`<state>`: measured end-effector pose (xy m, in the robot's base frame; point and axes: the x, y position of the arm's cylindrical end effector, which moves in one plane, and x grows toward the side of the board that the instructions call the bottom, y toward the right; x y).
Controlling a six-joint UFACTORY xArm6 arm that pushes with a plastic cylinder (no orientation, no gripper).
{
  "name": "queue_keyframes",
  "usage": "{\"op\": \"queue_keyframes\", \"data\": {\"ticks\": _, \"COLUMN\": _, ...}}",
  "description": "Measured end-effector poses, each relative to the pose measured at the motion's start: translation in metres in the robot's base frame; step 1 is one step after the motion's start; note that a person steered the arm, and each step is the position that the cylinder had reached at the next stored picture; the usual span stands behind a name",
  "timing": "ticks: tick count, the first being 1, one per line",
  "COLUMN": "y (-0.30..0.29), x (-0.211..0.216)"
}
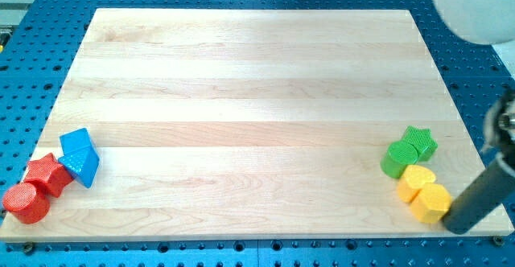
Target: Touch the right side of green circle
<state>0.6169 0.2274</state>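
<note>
The green circle (397, 159) lies near the board's right edge, touching a green star (422, 141) on its upper right. My tip (459, 223) is the lower end of the dark rod coming in from the view's right. It sits at the board's bottom right corner, below and to the right of the green circle and apart from it. A yellow heart (417, 178) and a yellow hexagon (431, 203) lie between my tip and the green circle. My tip is right next to the yellow hexagon's right side.
At the bottom left, a blue block (80, 157), a red star (48, 174) and a red circle (26, 203) sit clustered together. The wooden board (249, 98) rests on a blue perforated table.
</note>
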Motion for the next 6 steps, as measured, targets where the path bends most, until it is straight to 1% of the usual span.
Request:
{"op": "queue_keyframes", "data": {"ticks": 1, "y": -0.028, "x": 0.0}}
{"op": "queue_keyframes", "data": {"ticks": 3, "y": -0.04, "x": -0.024}}
{"op": "queue_keyframes", "data": {"ticks": 4, "y": 0.002, "x": -0.029}}
{"op": "queue_keyframes", "data": {"ticks": 5, "y": 0.014, "x": -0.067}}
{"op": "queue_keyframes", "data": {"ticks": 6, "y": 0.012, "x": -0.088}}
